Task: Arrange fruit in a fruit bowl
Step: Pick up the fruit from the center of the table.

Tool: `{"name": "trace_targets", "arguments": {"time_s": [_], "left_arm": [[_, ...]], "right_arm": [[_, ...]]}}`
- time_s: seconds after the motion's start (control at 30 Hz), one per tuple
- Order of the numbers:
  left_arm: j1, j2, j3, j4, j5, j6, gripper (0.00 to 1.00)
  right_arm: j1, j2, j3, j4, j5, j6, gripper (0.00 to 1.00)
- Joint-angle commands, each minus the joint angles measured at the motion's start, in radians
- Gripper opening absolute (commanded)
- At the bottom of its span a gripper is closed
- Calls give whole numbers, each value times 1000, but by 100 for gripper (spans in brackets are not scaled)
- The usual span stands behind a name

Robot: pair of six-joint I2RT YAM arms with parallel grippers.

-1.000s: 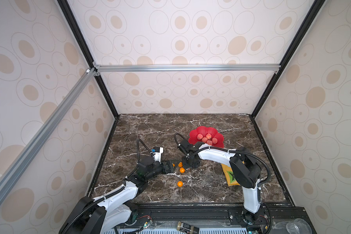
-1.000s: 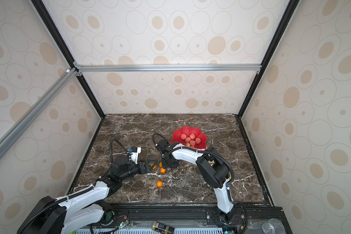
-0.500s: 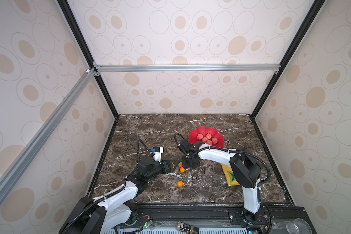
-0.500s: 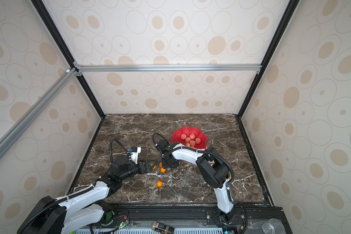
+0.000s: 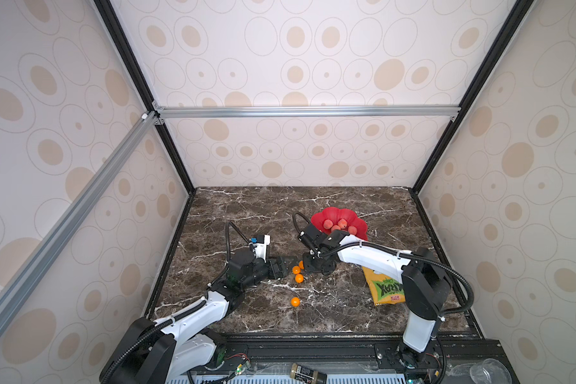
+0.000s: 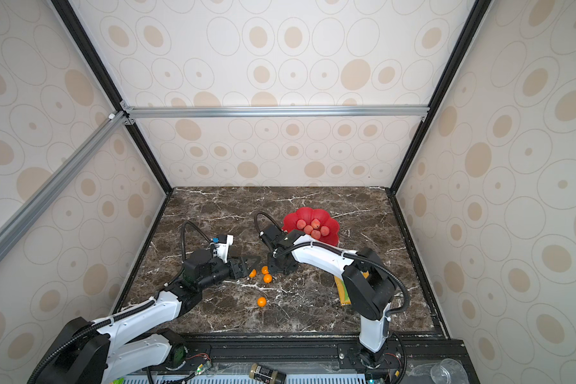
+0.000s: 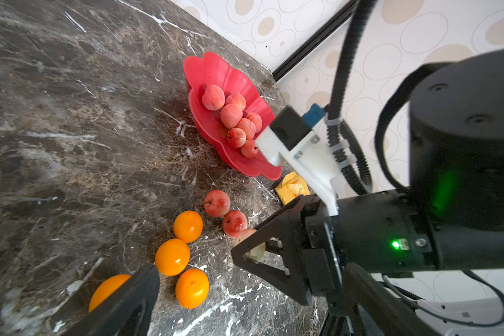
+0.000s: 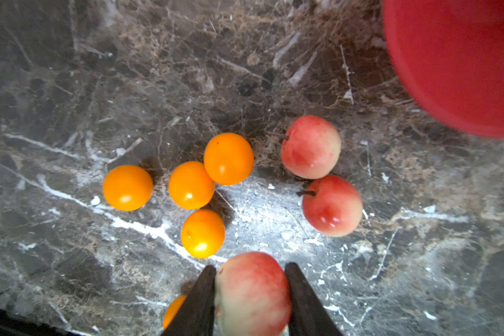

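Note:
My right gripper [image 8: 250, 291] is shut on a pink-red peach [image 8: 252, 293], low over the marble just left of the bowl. Two more peaches [image 8: 310, 147] and several orange tangerines [image 8: 191, 185] lie loose just beyond it. My left gripper [image 5: 278, 267] is open and lies low, facing the tangerine cluster [image 5: 296, 269] from the left. One of its fingers [image 7: 128, 302] is beside a tangerine [image 7: 108, 288]. The red scalloped fruit bowl [image 5: 320, 217] holds several peaches [image 5: 338, 226]. A single tangerine [image 5: 295, 302] sits nearer the front.
A yellow-green snack bag [image 5: 384, 289] lies on the table under the right arm's forearm, to the right of the fruit. A small bottle [image 5: 308, 373] and a clear cup [image 5: 489, 374] lie on the frame in front of the table. Patterned walls close three sides.

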Motion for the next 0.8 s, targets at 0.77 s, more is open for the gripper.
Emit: {"name": "trace_targets", "arguments": {"time_s": [0.77], "left_arm": [[-95,366,365,73,10,75,99]], "right_arm": [[-303,-119,-26,-79,2,-153,37]]}}
